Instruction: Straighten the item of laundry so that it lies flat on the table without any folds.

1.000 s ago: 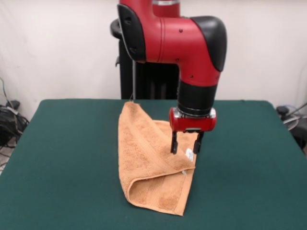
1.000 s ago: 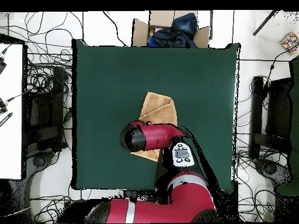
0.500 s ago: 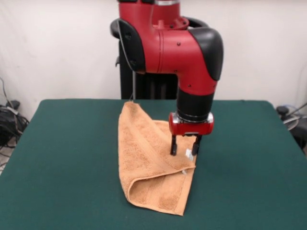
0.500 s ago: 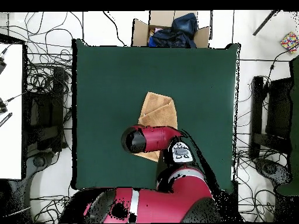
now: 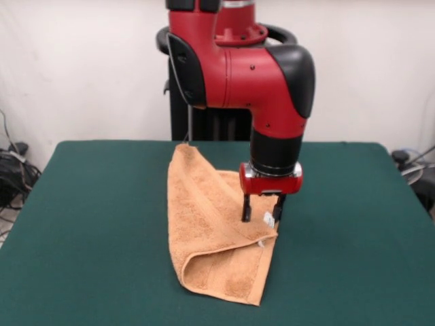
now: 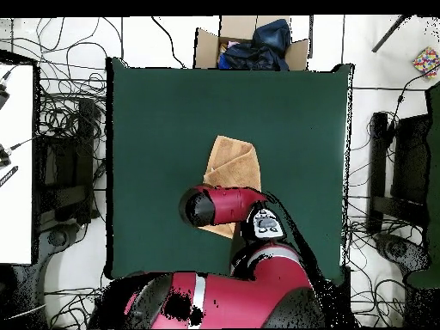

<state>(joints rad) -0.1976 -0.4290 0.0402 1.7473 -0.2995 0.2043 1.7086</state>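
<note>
towel folded on table | end effector parted astride tag edge, apparently gripping nothing | risk: pinching both layers, dragging fold along

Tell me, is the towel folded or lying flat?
Folded. The towel is doubled over itself, with a rounded fold at its near corner and an upper layer ending under the gripper.
</note>
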